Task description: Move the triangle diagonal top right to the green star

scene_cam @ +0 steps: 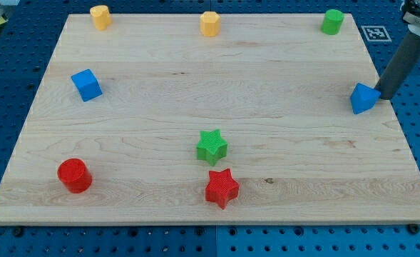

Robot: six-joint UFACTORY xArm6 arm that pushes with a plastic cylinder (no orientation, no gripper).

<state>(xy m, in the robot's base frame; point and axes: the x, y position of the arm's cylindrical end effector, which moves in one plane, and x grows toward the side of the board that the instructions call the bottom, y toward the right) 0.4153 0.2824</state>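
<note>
A blue triangle lies at the board's right edge, a little above mid-height. My tip is the lower end of a dark rod coming down from the view's top right, and it stands just right of the blue triangle, touching or nearly touching it. The green star lies near the board's middle, below centre, far to the left of the triangle and lower in the view.
A red star sits just below the green star. A red cylinder is at bottom left, a blue cube at left. Two yellow blocks and a green cylinder line the top edge.
</note>
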